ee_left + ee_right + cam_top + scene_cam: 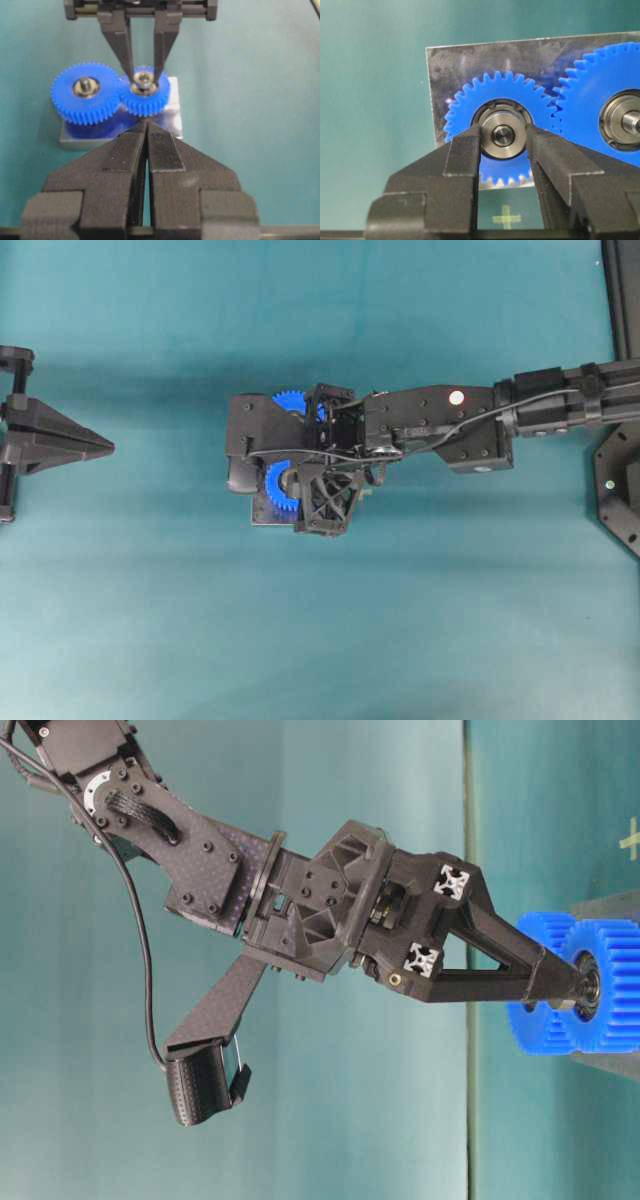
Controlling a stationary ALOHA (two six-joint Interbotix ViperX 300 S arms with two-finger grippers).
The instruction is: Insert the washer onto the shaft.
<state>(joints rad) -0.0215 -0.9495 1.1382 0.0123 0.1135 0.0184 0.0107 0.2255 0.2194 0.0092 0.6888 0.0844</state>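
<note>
The right gripper [502, 145] hangs over the smaller blue gear [501, 134], its two fingers [465, 155] set either side of the gear's metal hub. You see the jaws part open, with the washer [503, 136] lying between the fingertips: a bright steel ring seated flat on the hub, around the end of the shaft [503, 135]. The inner faces of the fingers sit right at the ring's edge; whether they still press it, you cannot tell. In the left wrist view the same fingertips [131, 75] come down on that hub from above, one at each side.

The left gripper [146, 131] is drawn fully together, its ribbed pads [162, 150] meeting along their length, holding nothing. In the overhead view it [105, 447] rests at the left edge, well apart from the work.

No brand, label or readable writing appears. A pale cross mark [506, 218] lies on the teal table [370, 100] just beside the plate.

The shaft stands upright from the metal base plate [445, 65], its long axis pointing straight up off the table; the washer's flat face lies level, square to that axis. A larger blue gear [615, 125] meshes with the smaller one on the same plate, carrying its own shaft [632, 122]. In the table-level view the right gripper [570, 985] points down onto the gears [560, 1020].
</note>
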